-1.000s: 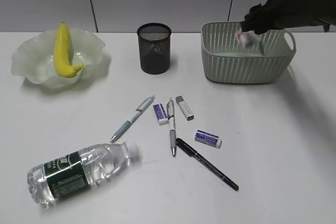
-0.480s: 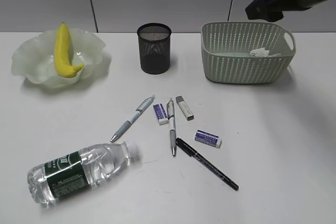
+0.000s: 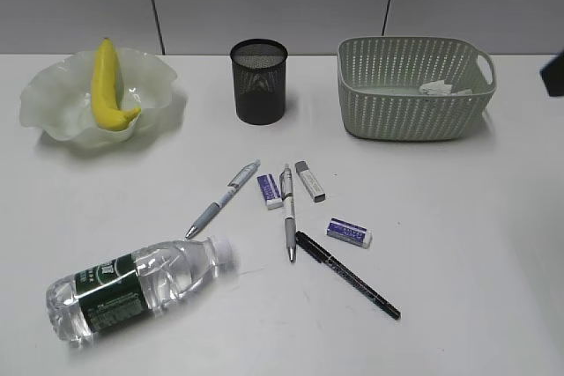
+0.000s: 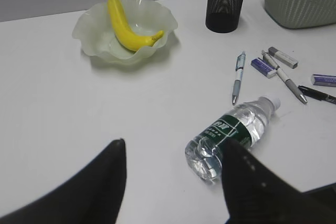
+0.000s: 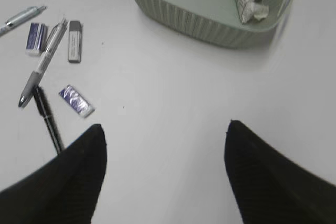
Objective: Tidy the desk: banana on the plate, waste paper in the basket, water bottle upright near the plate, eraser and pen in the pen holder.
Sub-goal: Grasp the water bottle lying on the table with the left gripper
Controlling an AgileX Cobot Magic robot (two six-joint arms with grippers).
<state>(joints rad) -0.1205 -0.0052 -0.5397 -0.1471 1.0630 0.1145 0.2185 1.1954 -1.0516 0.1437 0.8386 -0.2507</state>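
A second ago the right arm hung over the basket point(image 3: 414, 87) with the waste paper point(image 3: 438, 88) at its tip; half a second ago it had lifted toward the upper right corner, the paper already lying inside. Now only a dark sliver of that arm shows at the right edge of the exterior view. The paper rests in the basket's far right corner. Nothing else has moved.

The right gripper point(image 5: 164, 169) hangs with its fingers wide apart and nothing between them, above bare desk point(image 3: 476, 244) at the bottom of its wrist view. The left gripper point(image 4: 173, 179) is likewise spread and empty at the bottom of its view, near the water bottle point(image 3: 137, 285), which lies on its side at lower left.

The banana point(image 3: 107, 85) sits in the plate point(image 3: 53, 99) at upper left. The pen holder point(image 3: 259, 80) stands between plate and basket. In the middle lie two silver pens point(image 3: 224, 197), a black pen point(image 3: 347, 275) and three erasers point(image 3: 349, 232), close together, with nothing blocking them.

The desk is plain white; grey wall panels run behind it.
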